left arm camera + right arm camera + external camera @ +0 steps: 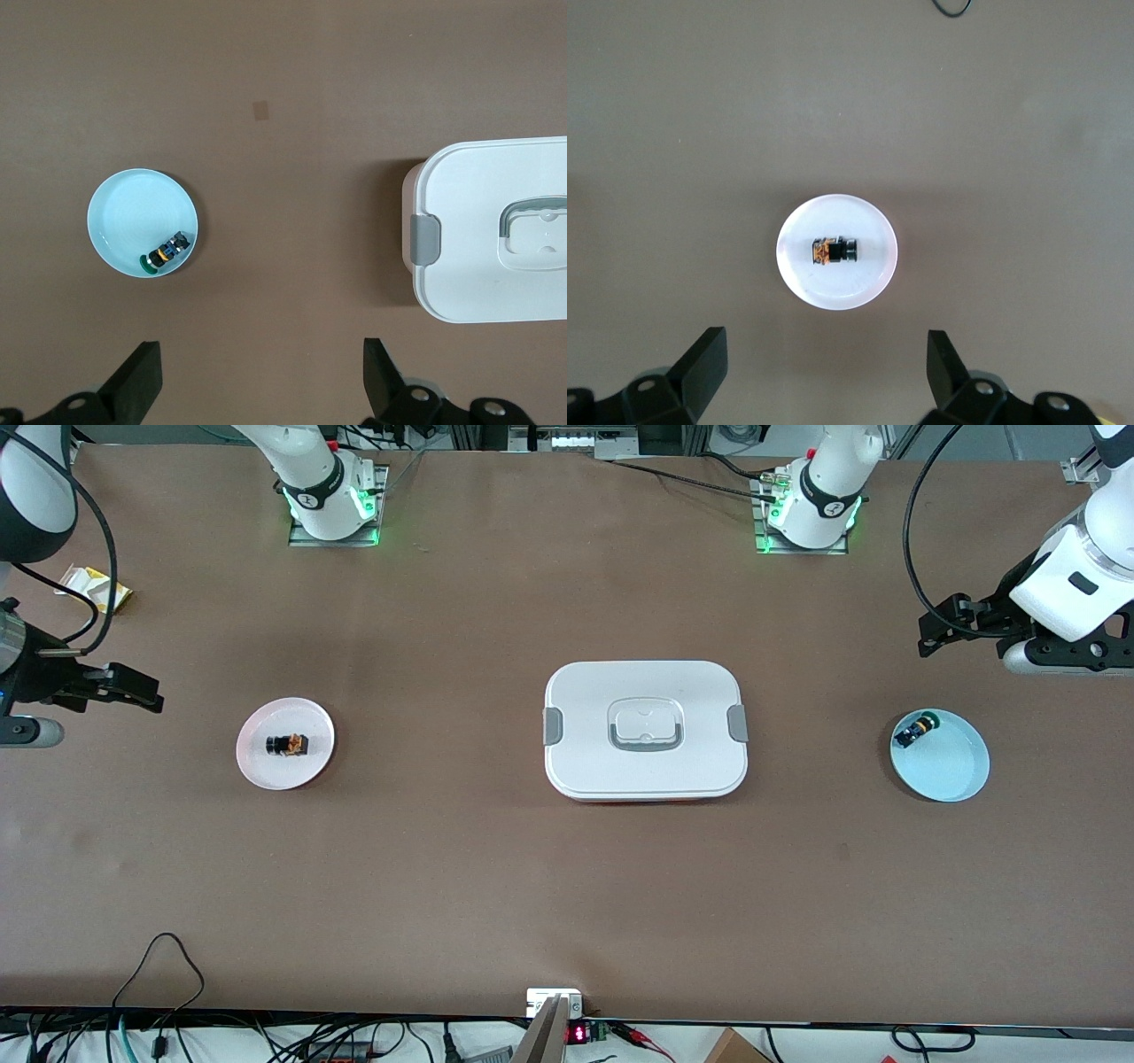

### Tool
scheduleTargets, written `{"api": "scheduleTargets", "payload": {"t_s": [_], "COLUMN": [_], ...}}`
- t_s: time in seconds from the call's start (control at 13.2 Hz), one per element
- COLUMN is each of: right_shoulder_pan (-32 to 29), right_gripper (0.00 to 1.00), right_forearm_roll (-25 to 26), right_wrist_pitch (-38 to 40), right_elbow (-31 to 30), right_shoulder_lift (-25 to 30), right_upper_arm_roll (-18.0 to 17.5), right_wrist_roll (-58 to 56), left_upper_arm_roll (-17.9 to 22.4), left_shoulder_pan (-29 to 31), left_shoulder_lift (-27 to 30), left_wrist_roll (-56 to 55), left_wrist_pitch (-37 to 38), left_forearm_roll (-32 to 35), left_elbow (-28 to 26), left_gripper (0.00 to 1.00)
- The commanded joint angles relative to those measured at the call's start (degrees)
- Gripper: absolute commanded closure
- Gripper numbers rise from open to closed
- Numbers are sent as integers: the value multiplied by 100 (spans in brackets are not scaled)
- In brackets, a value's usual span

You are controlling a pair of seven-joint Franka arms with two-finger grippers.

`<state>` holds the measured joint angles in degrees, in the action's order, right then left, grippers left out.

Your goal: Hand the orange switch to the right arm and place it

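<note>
The orange switch (pixel 288 744) lies on its side on a small pinkish-white plate (pixel 310 722) toward the right arm's end of the table. It also shows in the right wrist view (pixel 834 251), in the middle of the plate (pixel 868 221). My right gripper (pixel 142 691) hangs open and empty over bare table beside that plate, its jaws (pixel 827 350) wide apart. My left gripper (pixel 932 631) is open and empty over the table at the left arm's end, its jaws (pixel 263 359) wide apart.
A small black-and-blue part with a green cap (pixel 914 731) lies in a light-blue dish (pixel 952 766) at the left arm's end, also in the left wrist view (pixel 166 252). A white lidded box (pixel 585 762) sits mid-table. A yellow packet (pixel 93 589) lies by the right arm.
</note>
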<state>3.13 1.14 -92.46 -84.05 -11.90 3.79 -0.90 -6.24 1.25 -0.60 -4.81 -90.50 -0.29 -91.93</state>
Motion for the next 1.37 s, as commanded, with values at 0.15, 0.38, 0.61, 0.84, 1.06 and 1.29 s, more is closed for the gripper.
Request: {"api": "scheduleTargets", "payload": {"t_s": [0.15, 0.38, 0.61, 0.84, 1.06, 1.29], "right_shoulder_pan": [47, 38, 3, 12, 30, 12], "right_gripper": [0, 0, 0, 0, 0, 0], "right_forearm_roll": [-96, -175, -140, -175, -105, -122], "right_wrist_pitch": [395, 395, 395, 404, 404, 413], "right_elbow": [-182, -173, -59, -50, -50, -50], "right_shoulder_lift": [478, 487, 478, 443, 452, 469], "right_upper_arm_roll": [34, 34, 43, 34, 26, 43], "right_wrist_roll": [151, 212, 99, 54, 63, 54], "left_upper_arm_roll": [-18, -18, -18, -18, -18, -18], "left_shoulder_pan": [25, 16, 25, 25, 25, 25], "left_shoulder_lift": [-72, -63, -72, -72, -72, -72], "left_wrist_roll": [120, 120, 120, 120, 120, 120], "left_wrist_pitch": [147, 156, 156, 156, 156, 156], "left_forearm_roll": [82, 82, 82, 82, 82, 82], "left_elbow": [166, 166, 166, 166, 166, 166], "left_gripper": [0, 0, 0, 0, 0, 0]}}
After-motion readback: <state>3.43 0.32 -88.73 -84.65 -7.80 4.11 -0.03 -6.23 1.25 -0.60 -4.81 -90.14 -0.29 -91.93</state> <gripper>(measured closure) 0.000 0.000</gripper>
